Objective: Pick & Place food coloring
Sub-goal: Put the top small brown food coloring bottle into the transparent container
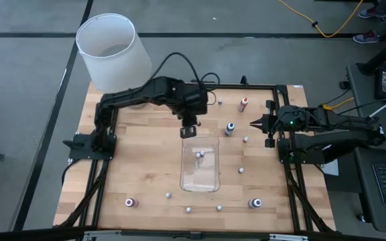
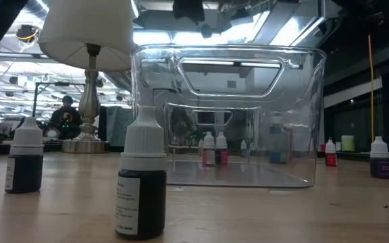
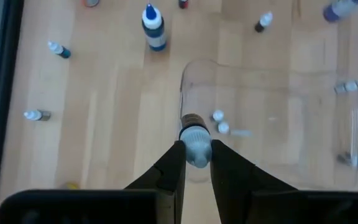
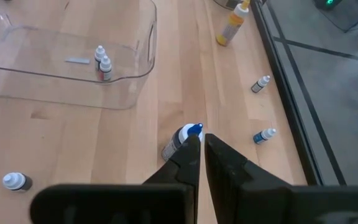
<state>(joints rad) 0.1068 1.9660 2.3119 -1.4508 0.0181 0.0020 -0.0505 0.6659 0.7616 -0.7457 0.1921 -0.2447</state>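
My left gripper (image 1: pixel 188 131) hangs over the far end of the clear plastic tray (image 1: pixel 213 184), shut on one small food coloring bottle (image 3: pixel 195 143) with a pale cap and a dark body. Two more bottles (image 1: pixel 200 156) lie inside the tray on its floor. Other bottles stand or lie loose on the wooden table, among them a blue one (image 1: pixel 230 128) and a red one (image 1: pixel 243 104). My right gripper (image 1: pixel 256 124) waits shut at the table's right side, above the blue bottle (image 4: pixel 182 140), touching nothing. My left gripper pinches the bottle's pale capped end (image 3: pixel 196 153) between its two fingertips. The fingers slant steeply down from above. The bottle's dark end (image 3: pixel 190 119) sticks out past the fingertips. The bottle is lifted clear, above the tray's far rim.
A lamp with a white shade (image 1: pixel 111 50) stands at the table's far left corner. Loose bottles lie near the front edge (image 1: pixel 131 202), (image 1: pixel 254 203), (image 1: pixel 189 209) and right of the tray (image 1: pixel 241 170). Two bottles (image 2: pixel 140 182), (image 2: pixel 24 158) stand close to the low camera.
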